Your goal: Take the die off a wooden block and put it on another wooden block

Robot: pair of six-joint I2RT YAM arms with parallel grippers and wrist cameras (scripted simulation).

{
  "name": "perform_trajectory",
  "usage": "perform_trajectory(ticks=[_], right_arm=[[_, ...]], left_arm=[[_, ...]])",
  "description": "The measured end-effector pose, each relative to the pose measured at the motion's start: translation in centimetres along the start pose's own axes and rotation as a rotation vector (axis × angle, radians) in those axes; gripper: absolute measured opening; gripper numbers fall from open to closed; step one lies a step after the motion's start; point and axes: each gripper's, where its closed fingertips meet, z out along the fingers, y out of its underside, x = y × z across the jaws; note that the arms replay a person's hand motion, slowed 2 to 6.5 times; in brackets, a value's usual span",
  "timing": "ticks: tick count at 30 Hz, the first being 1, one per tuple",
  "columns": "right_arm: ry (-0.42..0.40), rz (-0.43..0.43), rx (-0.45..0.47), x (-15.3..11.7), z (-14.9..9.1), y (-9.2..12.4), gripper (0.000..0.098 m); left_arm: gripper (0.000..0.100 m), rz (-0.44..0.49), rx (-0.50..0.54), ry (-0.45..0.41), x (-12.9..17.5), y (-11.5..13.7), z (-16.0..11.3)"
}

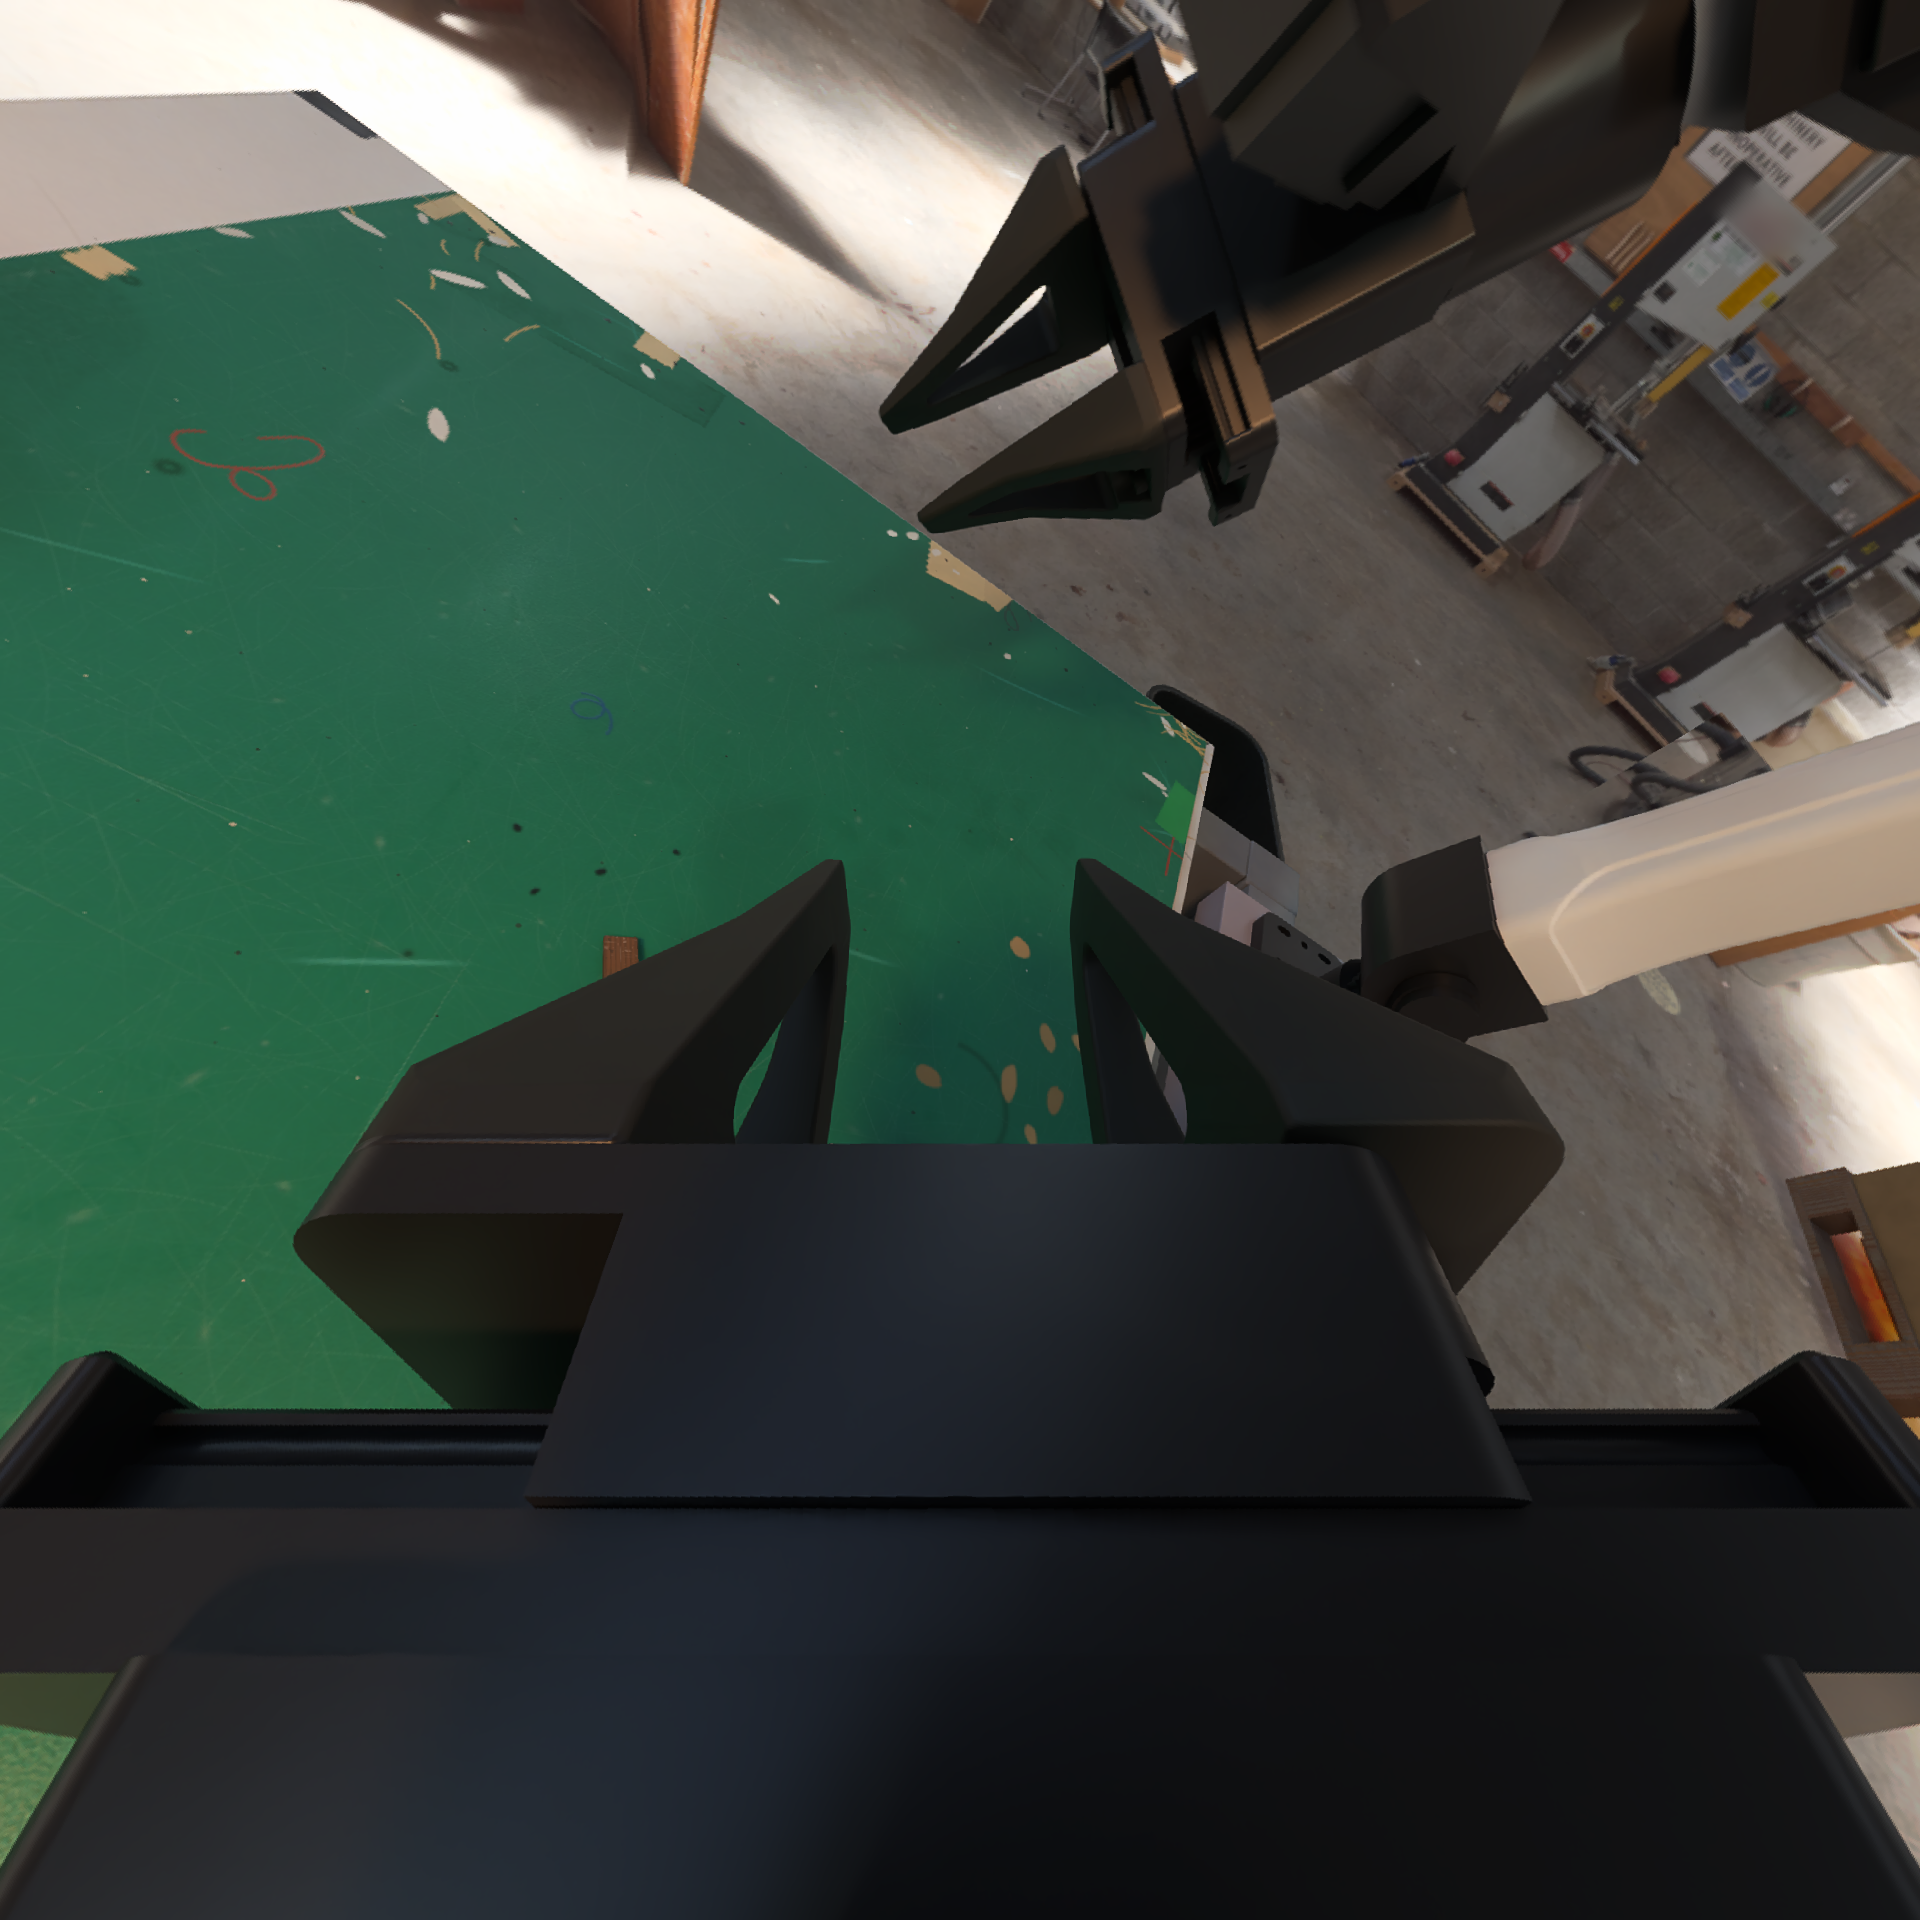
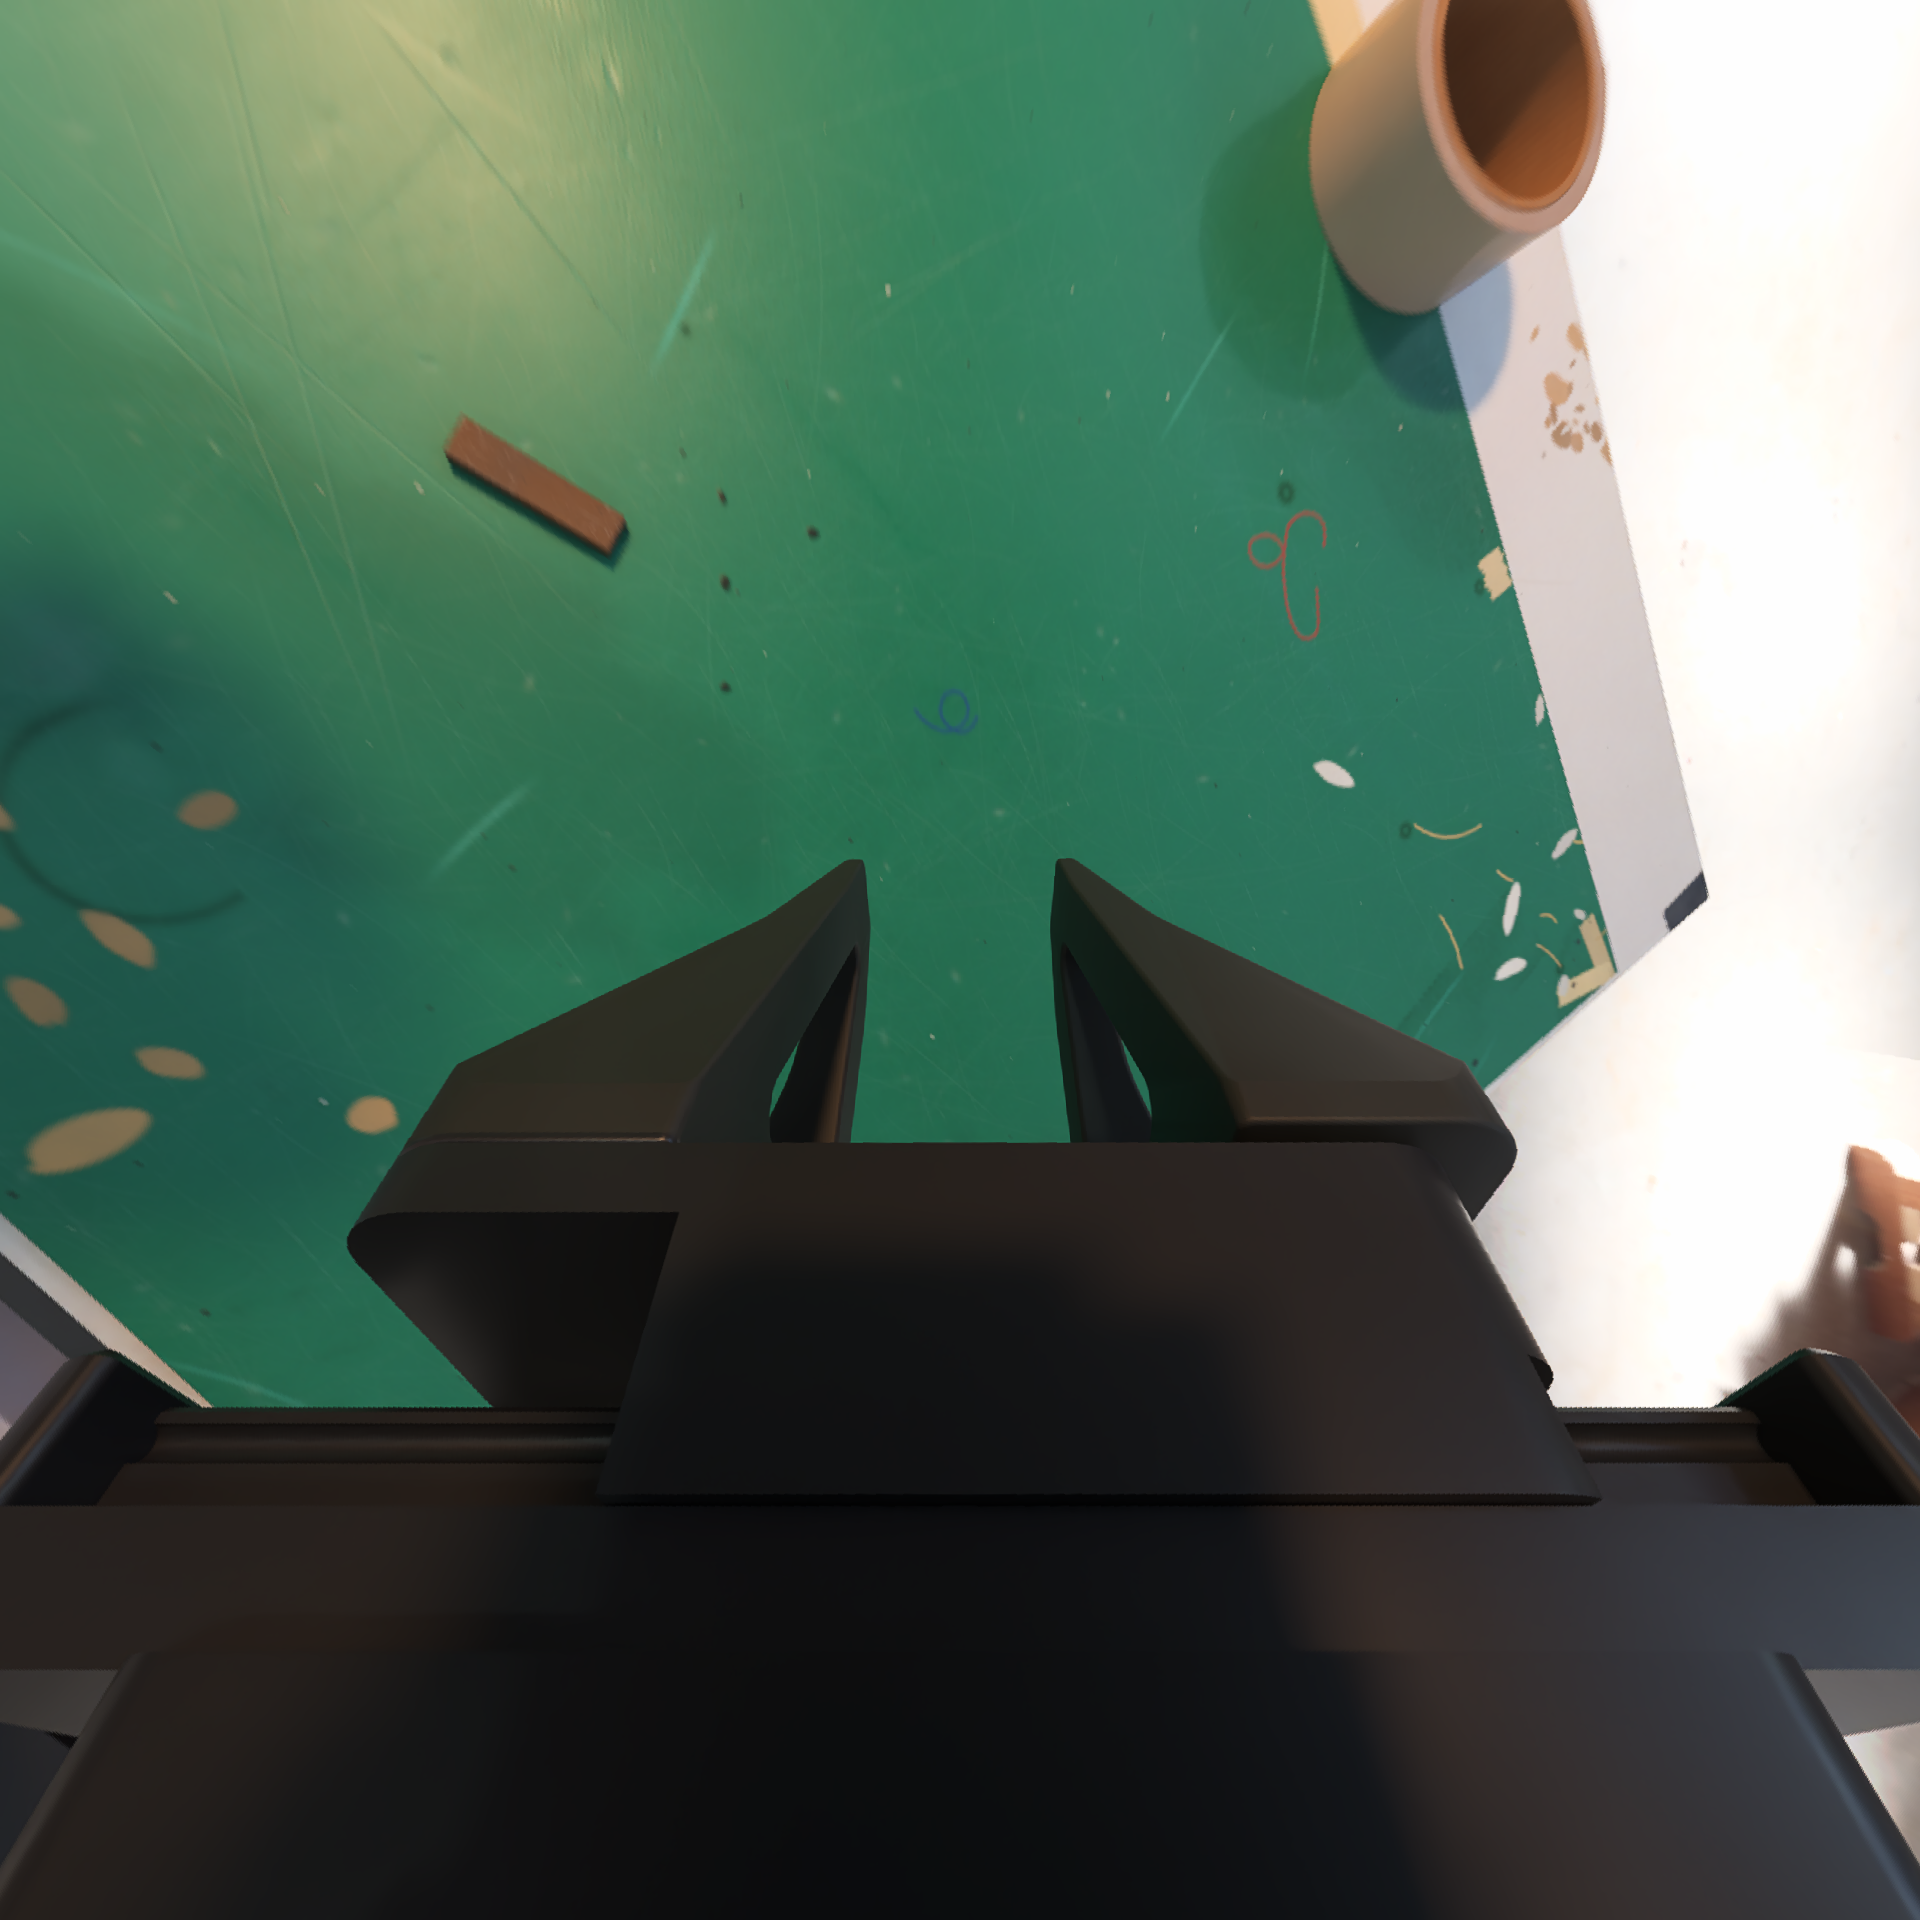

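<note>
Both grippers, left (image 1: 961, 868) and right (image 2: 961, 868), parted, empty, hovering over green mat (image 2: 935, 416). Ahead-left of right gripper: flat wooden block (image 2: 535, 488), long axis diagonal, well apart. Die nowhere visible.

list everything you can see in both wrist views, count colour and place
wooden block: 1, brown, flat on the mat, left of centre in the right wrist view; only a sliver shows in the left wrist view, beside the finger
die: 0 in view
cup: 1, beige with brown inside, mat's edge, top right
mat: 1, green, scratched and paint-flecked, covering the table
table: 1, white, bare strip past the mat
workshop machines: several, grey, on the floor behind
left gripper: 1, black, open, empty, above the mat
right gripper: 1, black, open, empty, above the mat; also seen top right in the left wrist view
</note>
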Motion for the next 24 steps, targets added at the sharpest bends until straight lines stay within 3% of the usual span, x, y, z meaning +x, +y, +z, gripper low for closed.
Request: perform_trajectory(ticks=[9, 17, 24], right_arm=[[-0.035, -0.088, -0.216, 0.9, 2.5, 1.9, 0.033], [-0.107, -0.032, -0.358, 1.4, 4.6, 2.9, 0.0358], [-0.16, 0.029, -0.409, 1.4, 6.1, 3.0, 0.0383]], left_arm=[[0.036, 0.002, -0.019, 0.003, 0.2, 0.4, 0.3], [0.036, 0.016, -0.041, -0.005, 0.3, 0.6, 0.5], [0.036, 0.035, -0.057, -0.024, 0.3, 0.8, 0.4]])
